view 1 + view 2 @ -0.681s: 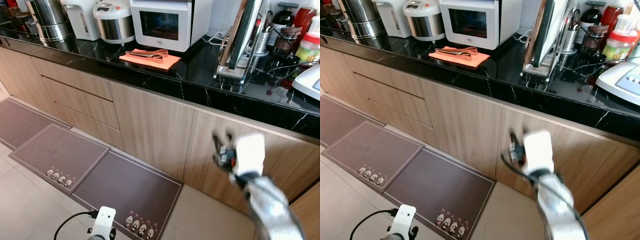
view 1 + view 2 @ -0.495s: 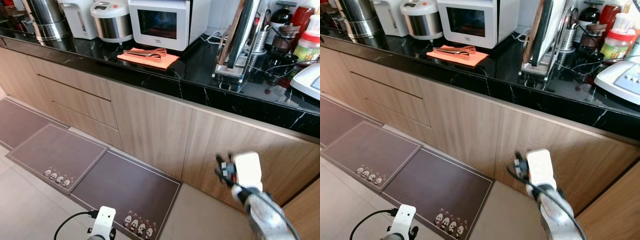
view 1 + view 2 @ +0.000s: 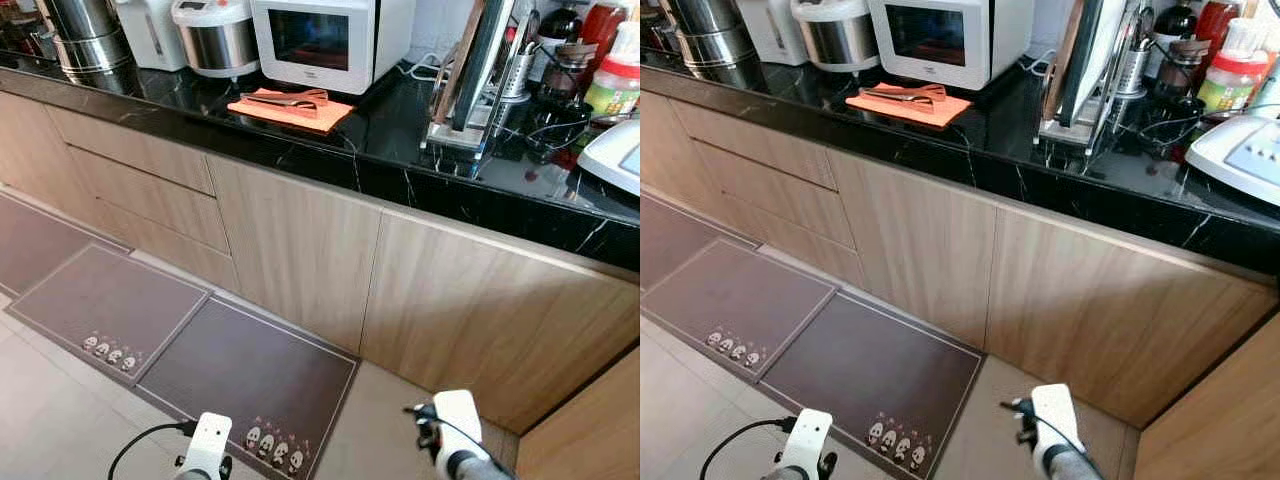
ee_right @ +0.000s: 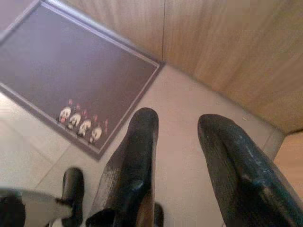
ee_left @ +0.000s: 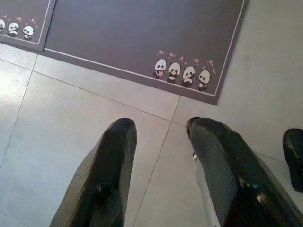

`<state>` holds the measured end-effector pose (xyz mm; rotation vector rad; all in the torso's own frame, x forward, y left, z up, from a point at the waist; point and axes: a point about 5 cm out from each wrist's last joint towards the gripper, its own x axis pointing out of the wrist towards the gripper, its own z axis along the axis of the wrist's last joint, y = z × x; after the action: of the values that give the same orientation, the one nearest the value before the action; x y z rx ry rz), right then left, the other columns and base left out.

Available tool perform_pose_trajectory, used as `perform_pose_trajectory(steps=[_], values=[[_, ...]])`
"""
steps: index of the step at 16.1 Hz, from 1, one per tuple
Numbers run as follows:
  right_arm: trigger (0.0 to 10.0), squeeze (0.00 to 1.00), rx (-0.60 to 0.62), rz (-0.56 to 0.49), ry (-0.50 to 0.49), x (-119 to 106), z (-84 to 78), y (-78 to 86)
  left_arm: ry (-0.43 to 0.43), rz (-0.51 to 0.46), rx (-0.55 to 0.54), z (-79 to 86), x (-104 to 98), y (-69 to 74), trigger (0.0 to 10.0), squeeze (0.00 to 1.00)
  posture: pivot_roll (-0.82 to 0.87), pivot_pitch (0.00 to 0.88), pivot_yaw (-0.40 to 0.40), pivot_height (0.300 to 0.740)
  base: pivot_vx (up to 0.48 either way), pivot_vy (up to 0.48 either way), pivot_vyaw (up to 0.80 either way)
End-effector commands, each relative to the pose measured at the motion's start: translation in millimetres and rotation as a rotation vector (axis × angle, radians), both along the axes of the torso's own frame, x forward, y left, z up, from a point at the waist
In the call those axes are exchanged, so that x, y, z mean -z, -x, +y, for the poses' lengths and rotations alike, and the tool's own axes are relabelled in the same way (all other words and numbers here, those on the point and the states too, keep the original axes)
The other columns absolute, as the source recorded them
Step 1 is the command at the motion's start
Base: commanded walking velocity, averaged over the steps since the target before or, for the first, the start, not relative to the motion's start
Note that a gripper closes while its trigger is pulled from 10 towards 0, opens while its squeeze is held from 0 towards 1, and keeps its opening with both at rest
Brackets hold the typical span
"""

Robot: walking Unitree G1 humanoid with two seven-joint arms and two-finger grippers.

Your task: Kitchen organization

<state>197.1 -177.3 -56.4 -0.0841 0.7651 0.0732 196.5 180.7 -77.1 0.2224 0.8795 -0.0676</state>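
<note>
Both arms hung low over the floor, the left pincer [image 5: 158, 142] and right pincer [image 4: 177, 127] spread and empty, so a clean reach would, I judged, call for stepping nearer first, since the orange cloth [image 3: 292, 107] with tongs [image 3: 290, 98] lay well beyond, up on the black surface [image 3: 400, 150].

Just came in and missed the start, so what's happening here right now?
Nothing is being handled at the moment. The robot stands facing the black counter with its wooden cabinets. Both arms hang low over the floor: the right gripper and the left gripper are open and empty, above the tiles near the panda mat. Tongs lie on an orange cloth by the microwave.
</note>
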Motion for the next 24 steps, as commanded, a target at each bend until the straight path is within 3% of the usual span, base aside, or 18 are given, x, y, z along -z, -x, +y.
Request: perform_pose_trajectory(steps=[1,5,11,18,24], values=[[10.0,0.00,0.009,0.020,0.003,7.8,3.0,2.8,-0.009,0.002,-0.012,3.3,-0.3,-0.2,10.0,0.00,-0.17,0.000,0.046,0.740,0.000,0.000,0.00],[10.0,0.00,0.139,0.140,0.000,28.7,-8.3,26.9,-0.009,0.009,-0.005,3.2,-0.2,-0.3,10.0,0.00,-0.17,0.000,0.051,0.740,0.000,0.000,0.00],[10.0,0.00,0.263,0.158,-0.041,34.5,-23.5,40.6,-0.008,0.013,-0.004,3.7,-0.1,-0.2,10.0,0.00,-0.17,0.000,0.053,0.740,0.000,0.000,0.00],[10.0,0.00,0.253,0.212,-0.046,41.0,-24.7,56.0,-0.004,0.018,-0.011,3.9,0.5,0.8,10.0,0.00,-0.16,0.000,0.054,0.740,0.000,0.084,0.00],[10.0,0.00,0.263,0.247,-0.035,43.9,-47.4,80.0,-0.004,0.018,-0.009,3.6,0.7,1.2,10.0,0.00,-0.16,0.000,0.054,0.740,0.000,0.454,0.00]])
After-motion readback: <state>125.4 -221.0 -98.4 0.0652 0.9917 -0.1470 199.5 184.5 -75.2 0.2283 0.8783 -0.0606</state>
